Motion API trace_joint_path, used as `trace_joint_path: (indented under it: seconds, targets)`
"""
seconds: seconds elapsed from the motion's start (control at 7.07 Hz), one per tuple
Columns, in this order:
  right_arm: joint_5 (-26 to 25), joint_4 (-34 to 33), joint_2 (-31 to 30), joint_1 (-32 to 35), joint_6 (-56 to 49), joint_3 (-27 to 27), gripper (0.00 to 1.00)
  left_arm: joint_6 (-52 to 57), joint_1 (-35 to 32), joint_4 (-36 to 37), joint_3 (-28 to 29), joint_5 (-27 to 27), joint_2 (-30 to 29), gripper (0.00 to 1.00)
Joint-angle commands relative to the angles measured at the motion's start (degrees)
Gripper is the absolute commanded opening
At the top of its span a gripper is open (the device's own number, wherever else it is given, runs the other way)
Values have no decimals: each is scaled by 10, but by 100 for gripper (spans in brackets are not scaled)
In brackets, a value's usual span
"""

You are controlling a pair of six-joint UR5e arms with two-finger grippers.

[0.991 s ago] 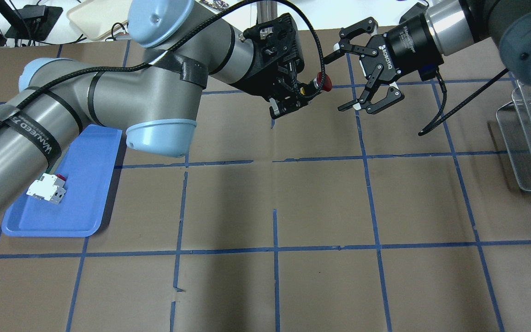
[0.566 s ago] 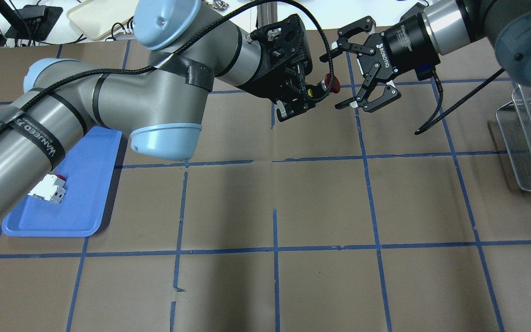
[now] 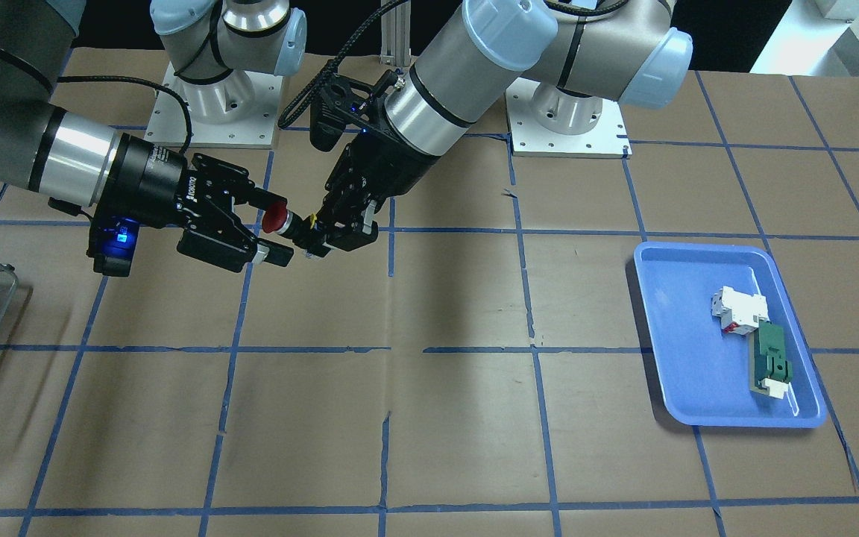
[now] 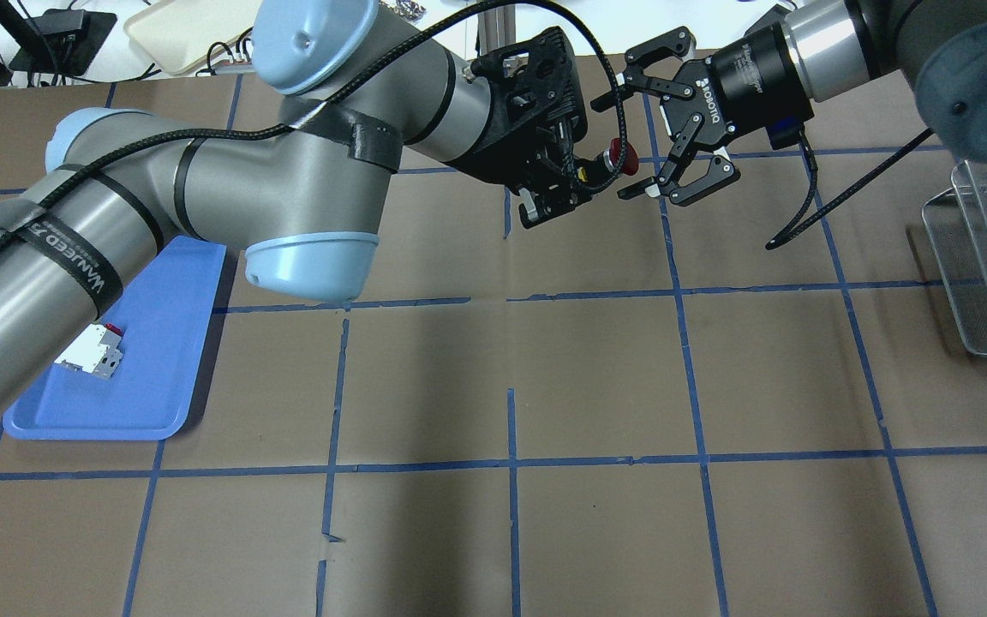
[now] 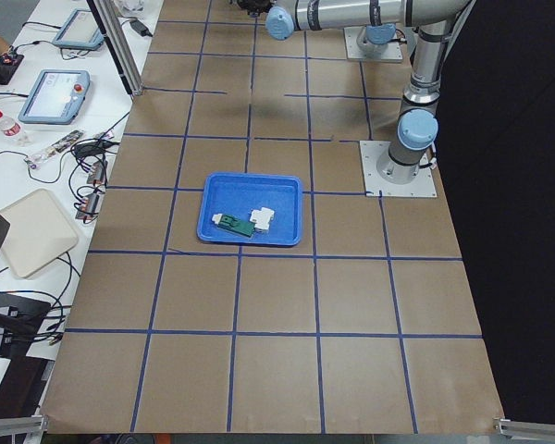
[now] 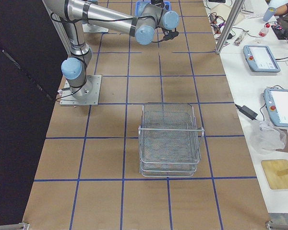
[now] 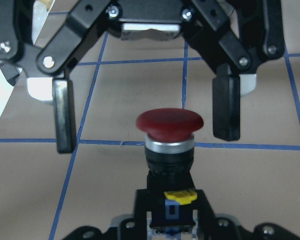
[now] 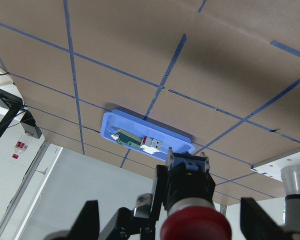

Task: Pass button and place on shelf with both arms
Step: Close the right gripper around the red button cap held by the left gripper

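The button [image 4: 625, 158], with a red cap and a dark body, is held off the table over the far middle. My left gripper [image 4: 573, 177] is shut on its body, cap pointing at the right arm. My right gripper [image 4: 613, 151] is open, its two fingers either side of the red cap without touching. In the left wrist view the button [image 7: 169, 122] stands between the open right fingers [image 7: 65, 115]. In the front view the button [image 3: 274, 218] sits between both grippers. The wire shelf [image 4: 973, 283] stands at the table's right edge, also in the exterior right view [image 6: 170, 139].
A blue tray [image 4: 159, 360] lies at the left under my left arm, holding a white-and-red block [image 3: 737, 309] and a green-and-white flat part [image 3: 771, 362]. Black cables hang from both wrists. Brown paper with blue tape lines covers the table.
My left gripper has carried the button slightly to the right and my right gripper has come slightly left; its open fingers still flank the red cap.
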Motion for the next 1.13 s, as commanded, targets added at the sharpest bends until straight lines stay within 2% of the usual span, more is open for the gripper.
trace_joint_path:
  seconds: [0.0, 0.28, 0.42, 0.57, 0.71, 0.85, 0.99]
  targets:
    - [-5, 4, 0, -1, 1, 0, 93, 0, 0, 0, 1, 0, 0, 0]
    - [-5, 7, 0, -1, 8, 1, 87, -1, -1, 0, -3, -1, 5, 0]
    - [-5, 9, 0, -1, 9, 1, 78, 0, -1, 0, -6, 0, 4, 0]
    - [-5, 12, 0, -1, 10, 1, 56, 0, -1, 0, -8, -1, 6, 0]
    - [-3, 14, 0, -2, 11, 1, 46, 0, -1, 0, -8, 0, 5, 0]
    - [-2, 13, 0, -2, 10, 1, 42, -1, -1, 0, -8, -1, 5, 0]
    - [-1, 13, 0, -3, 10, 9, 20, -1, -1, 0, -8, -1, 5, 0]
